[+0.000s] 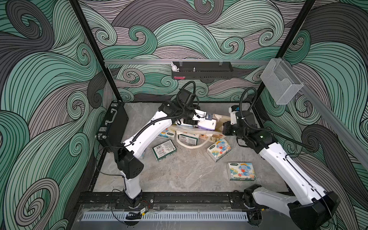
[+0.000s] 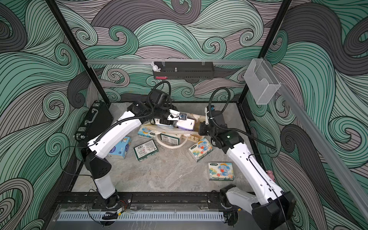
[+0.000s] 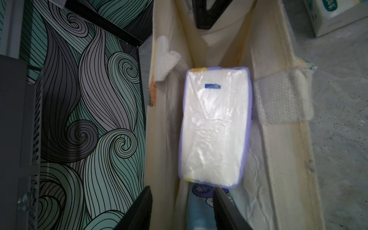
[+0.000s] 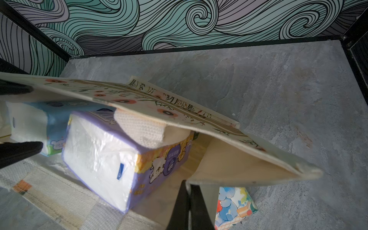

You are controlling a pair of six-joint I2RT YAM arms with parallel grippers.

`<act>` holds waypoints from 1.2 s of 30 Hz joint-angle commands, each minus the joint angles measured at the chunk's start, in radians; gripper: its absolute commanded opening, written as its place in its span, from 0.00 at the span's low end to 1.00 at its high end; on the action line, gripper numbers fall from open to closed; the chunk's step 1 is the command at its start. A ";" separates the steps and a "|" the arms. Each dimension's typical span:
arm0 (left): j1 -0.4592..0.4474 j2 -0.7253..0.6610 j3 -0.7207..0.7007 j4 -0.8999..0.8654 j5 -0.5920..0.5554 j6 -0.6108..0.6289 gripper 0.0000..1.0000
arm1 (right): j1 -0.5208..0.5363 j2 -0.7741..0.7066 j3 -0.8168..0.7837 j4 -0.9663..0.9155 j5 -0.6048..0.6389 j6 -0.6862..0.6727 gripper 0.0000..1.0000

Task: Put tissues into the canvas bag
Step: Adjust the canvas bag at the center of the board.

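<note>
Clearly the purple tissue pack lies inside the mouth of the canvas bag, beside a light blue pack deeper in. The bag itself stands upright at twelve o'clock from the middle of the tabletop. Our left gripper hangs at the mouth with its jaws apart; they do not touch the purple pack. Our right gripper is pinched tight on the bag's upper edge and lifts that flap so the mouth gapes.

We judge these packs light and soft. They squash under pressure, and their glossy wrap looks slippery, so a firm pinch across the short width at mid-length should hold best. The corners would likely crumple and slide out. The bag is limp cloth and would probably sag shut if that lifted edge were let go.

Outside the bag, a dark green pack sits at nine o'clock and an elephant-printed pack at four o'clock, both flat with their long sides free to grip.
</note>
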State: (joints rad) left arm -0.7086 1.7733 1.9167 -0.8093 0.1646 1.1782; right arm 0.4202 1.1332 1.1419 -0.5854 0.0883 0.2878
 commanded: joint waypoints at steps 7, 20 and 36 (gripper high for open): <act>-0.001 0.032 0.005 0.069 -0.211 0.045 0.53 | -0.006 -0.018 -0.036 -0.045 -0.011 -0.010 0.00; 0.019 0.143 0.163 0.081 -0.276 -0.026 0.00 | -0.008 -0.012 -0.059 -0.030 0.002 -0.026 0.00; 0.003 -0.004 0.028 0.232 -0.548 -0.266 0.00 | -0.031 0.037 -0.131 0.067 0.127 -0.026 0.35</act>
State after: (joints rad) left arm -0.6964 1.8843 1.9919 -0.6201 -0.3584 1.0172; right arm 0.3969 1.2324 1.0454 -0.4931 0.1825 0.2443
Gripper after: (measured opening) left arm 0.060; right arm 0.328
